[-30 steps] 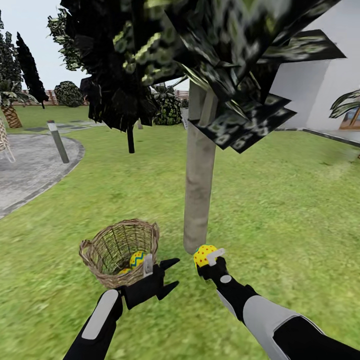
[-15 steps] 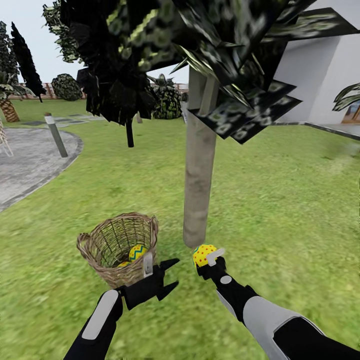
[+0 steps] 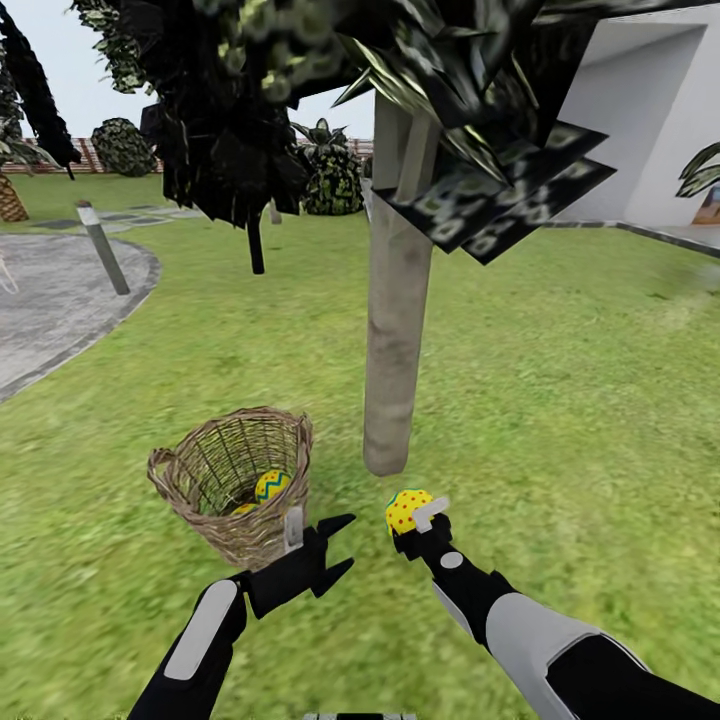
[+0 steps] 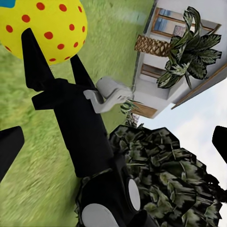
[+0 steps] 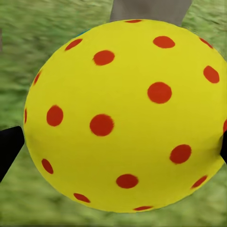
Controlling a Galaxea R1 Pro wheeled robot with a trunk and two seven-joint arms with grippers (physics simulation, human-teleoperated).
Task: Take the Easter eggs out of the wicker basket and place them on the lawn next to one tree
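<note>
Head view: we stood on the lawn [image 3: 560,400] facing the tree [image 3: 397,340], whose pale trunk rose from the grass just beyond our two arms, its dark leaf clumps filling the upper part of the scene. Our right gripper [image 3: 418,522] was clamped on one egg [image 3: 407,509], yellow with red dots, held above the grass just near of the trunk's base and slightly to its right. Our left gripper [image 3: 318,545] hung with its fingers spread apart and nothing between them, just near of the basket [image 3: 232,480] and at its right side. The basket sat on the grass to the left of the trunk, leaning a little; inside it we saw a second egg [image 3: 271,486] with a blue zigzag band, and a sliver of yellow beside it that may have been a third, though we could not tell. A grey patio [image 3: 50,300] with a short post [image 3: 103,262] lay far to the left, and a white house [image 3: 650,130] stood far to the right.

Left wrist view: the right gripper [image 4: 49,66] appeared side-on, its black fingers closed around the dotted egg [image 4: 45,26], with grass behind.

Right wrist view: the egg [image 5: 125,116] sat between the dark fingertips at either edge, the base of the trunk [image 5: 151,9] just beyond it
</note>
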